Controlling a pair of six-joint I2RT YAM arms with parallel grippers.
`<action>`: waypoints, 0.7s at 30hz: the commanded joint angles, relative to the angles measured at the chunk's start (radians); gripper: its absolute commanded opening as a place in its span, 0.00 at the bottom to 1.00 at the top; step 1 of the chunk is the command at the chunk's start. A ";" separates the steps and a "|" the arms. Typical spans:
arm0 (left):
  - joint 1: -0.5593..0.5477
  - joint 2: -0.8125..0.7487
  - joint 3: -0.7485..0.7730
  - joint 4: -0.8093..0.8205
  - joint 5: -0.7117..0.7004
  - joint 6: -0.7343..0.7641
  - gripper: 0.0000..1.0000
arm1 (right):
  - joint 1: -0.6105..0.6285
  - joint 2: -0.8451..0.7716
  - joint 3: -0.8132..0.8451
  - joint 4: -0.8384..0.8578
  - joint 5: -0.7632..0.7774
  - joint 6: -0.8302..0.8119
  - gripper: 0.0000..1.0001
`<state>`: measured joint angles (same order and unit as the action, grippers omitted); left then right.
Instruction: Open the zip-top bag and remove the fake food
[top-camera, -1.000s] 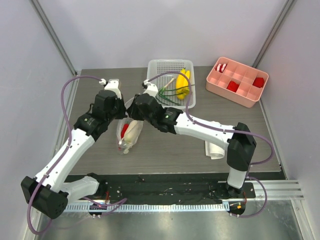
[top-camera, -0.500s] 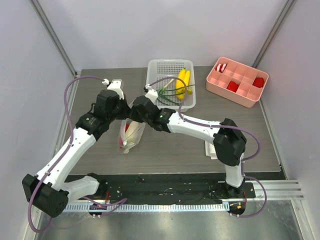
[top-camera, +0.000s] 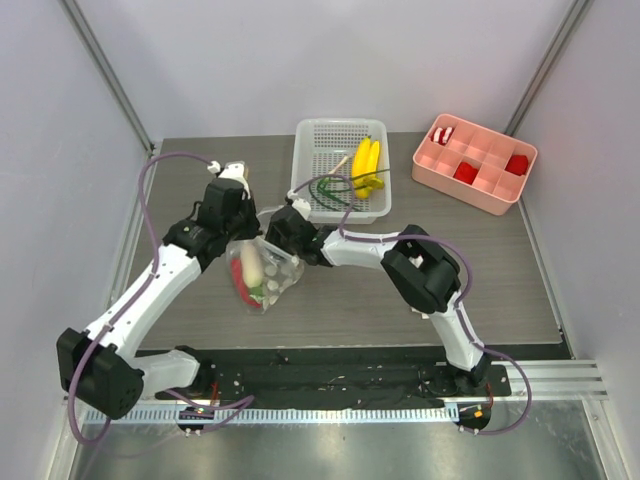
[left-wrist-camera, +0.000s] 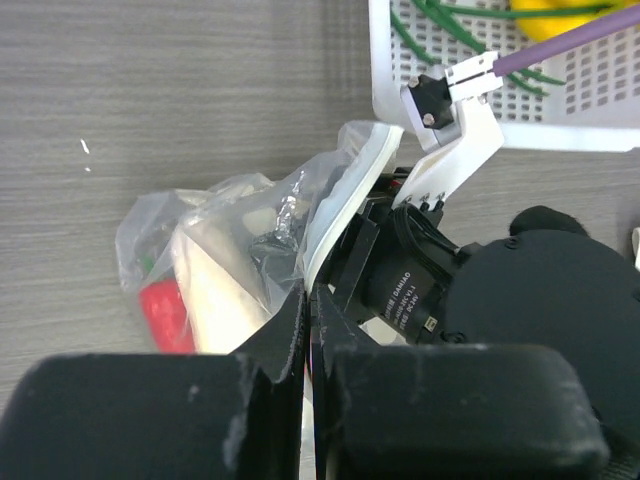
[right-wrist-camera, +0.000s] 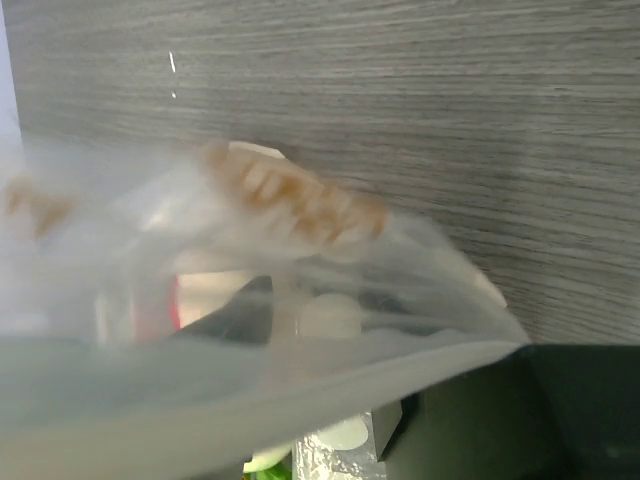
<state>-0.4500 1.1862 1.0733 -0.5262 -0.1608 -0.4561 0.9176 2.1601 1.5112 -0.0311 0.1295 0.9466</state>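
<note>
The zip-top bag (top-camera: 264, 278) lies on the table left of centre, clear with white dots. A red chili (top-camera: 238, 276) and a white radish (top-camera: 251, 262) show inside it. My left gripper (top-camera: 238, 226) is shut on the bag's white zip edge (left-wrist-camera: 335, 215) and holds it up. My right gripper (top-camera: 286, 229) is at the bag's other side. Its fingers look apart, with the bag's film (right-wrist-camera: 300, 300) draped over them and one finger (right-wrist-camera: 225, 310) dark behind the plastic. A yellow banana bunch (top-camera: 367, 164) and green stems (top-camera: 328, 190) lie in the white basket (top-camera: 310, 135).
The white basket stands behind the bag, close to both grippers; its rim (left-wrist-camera: 380, 60) shows in the left wrist view. A pink tray (top-camera: 488, 195) with red blocks stands at the back right. My right arm (top-camera: 425, 270) stretches across the table's middle.
My right gripper has moved down, against the bag. The bag has spread wider and shifted, with the chili and radish now showing. My left gripper keeps its hold on the zip edge.
</note>
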 joint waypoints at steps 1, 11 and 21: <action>0.010 0.026 0.010 0.026 0.085 -0.015 0.00 | -0.022 -0.054 -0.035 0.085 -0.051 -0.118 0.47; -0.105 0.030 0.008 0.146 0.273 -0.209 0.00 | -0.077 -0.279 -0.143 -0.088 -0.093 -0.279 0.52; -0.173 -0.014 -0.004 0.129 0.168 -0.262 0.00 | -0.085 -0.399 -0.140 -0.279 -0.235 -0.405 0.61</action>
<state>-0.6209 1.2205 1.0767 -0.3988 0.0628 -0.7010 0.8146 1.8080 1.3655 -0.2447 0.0116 0.6060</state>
